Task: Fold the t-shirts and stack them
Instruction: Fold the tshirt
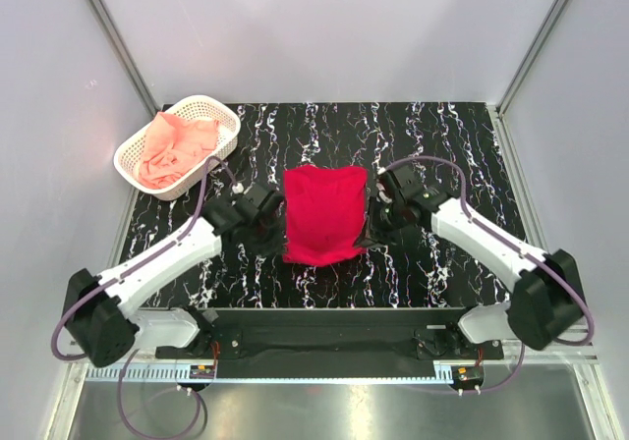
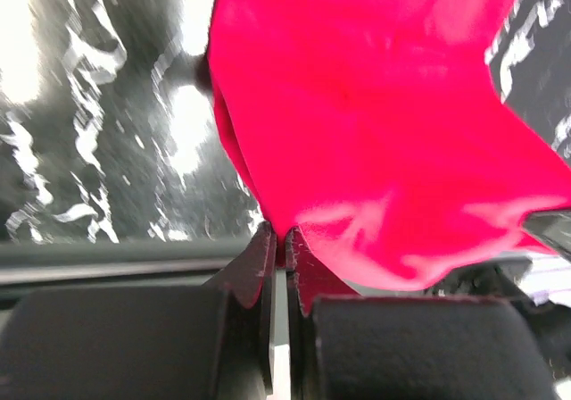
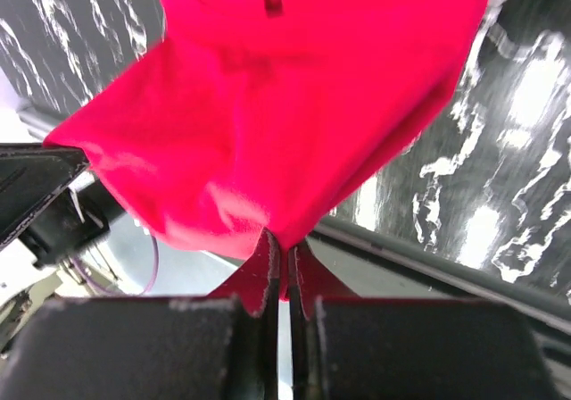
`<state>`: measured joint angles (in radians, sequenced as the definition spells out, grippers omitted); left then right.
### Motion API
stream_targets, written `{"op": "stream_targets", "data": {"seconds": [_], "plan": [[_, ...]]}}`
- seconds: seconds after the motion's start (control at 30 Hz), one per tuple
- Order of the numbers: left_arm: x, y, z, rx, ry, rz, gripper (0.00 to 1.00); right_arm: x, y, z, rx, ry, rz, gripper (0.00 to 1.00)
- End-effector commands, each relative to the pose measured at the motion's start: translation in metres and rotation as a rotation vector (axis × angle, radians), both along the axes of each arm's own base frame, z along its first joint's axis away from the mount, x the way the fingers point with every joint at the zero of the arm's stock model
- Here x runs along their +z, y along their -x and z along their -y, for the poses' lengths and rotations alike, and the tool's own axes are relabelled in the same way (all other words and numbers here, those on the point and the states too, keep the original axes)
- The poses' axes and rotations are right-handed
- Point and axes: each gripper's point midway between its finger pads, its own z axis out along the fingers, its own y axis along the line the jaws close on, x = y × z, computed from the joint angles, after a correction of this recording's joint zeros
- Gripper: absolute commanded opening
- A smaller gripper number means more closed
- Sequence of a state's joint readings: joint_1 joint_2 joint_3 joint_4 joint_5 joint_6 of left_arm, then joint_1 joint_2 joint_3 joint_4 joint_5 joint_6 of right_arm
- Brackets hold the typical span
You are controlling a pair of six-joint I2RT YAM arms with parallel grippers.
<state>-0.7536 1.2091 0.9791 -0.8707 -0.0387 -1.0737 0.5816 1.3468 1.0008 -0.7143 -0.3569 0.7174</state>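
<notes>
Red t-shirt (image 1: 322,214), smooth crimson cloth, spans between both arms at the centre of the black marbled table (image 1: 442,145). Left gripper (image 2: 278,239) and right gripper (image 3: 282,244) each pinch its edge, fingers pressed together. Crumpled pink t-shirt (image 1: 175,150) fills the white lattice basket (image 1: 228,131) at the far-left corner, well apart.

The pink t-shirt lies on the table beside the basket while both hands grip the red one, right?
No. The top view shows the pink t-shirt inside the white basket. The left hand and right hand do grip the red t-shirt.
</notes>
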Motion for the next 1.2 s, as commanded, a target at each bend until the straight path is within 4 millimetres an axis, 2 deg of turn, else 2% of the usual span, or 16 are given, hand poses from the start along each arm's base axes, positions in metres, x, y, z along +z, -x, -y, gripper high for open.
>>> {"op": "stream_targets", "data": {"seconds": [0.0,0.17,0.2,0.23,0.43,0.6,0.8,1.0,1.17], "plan": [[0.012,-0.031,-0.007,-0.046,-0.050,0.043,0.00,0.010,-0.031,0.011,-0.002,0.033,0.035,0.00],[0.024,-0.077,-0.010,-0.036,-0.053,0.068,0.00,0.021,-0.074,0.016,-0.019,0.014,0.044,0.00],[0.034,-0.089,-0.006,-0.047,-0.046,0.093,0.00,0.021,-0.081,0.019,-0.017,0.014,0.052,0.00],[0.028,-0.097,-0.004,-0.055,-0.042,0.068,0.00,0.022,-0.090,0.017,-0.013,0.006,0.051,0.00],[0.036,-0.136,0.009,-0.095,-0.040,0.071,0.00,0.023,-0.123,0.013,0.012,-0.015,0.057,0.00],[0.037,-0.157,0.002,-0.075,-0.059,0.080,0.00,0.025,-0.142,0.012,0.018,-0.027,0.065,0.00],[0.029,-0.175,-0.006,-0.067,-0.049,0.060,0.00,0.014,-0.161,0.008,0.016,-0.047,0.034,0.00],[0.033,-0.193,-0.005,-0.079,-0.036,0.097,0.00,0.014,-0.175,0.009,0.003,-0.053,0.044,0.00],[0.024,-0.205,0.001,-0.100,-0.026,0.082,0.00,0.007,-0.188,0.012,-0.007,-0.056,0.032,0.00]]}}
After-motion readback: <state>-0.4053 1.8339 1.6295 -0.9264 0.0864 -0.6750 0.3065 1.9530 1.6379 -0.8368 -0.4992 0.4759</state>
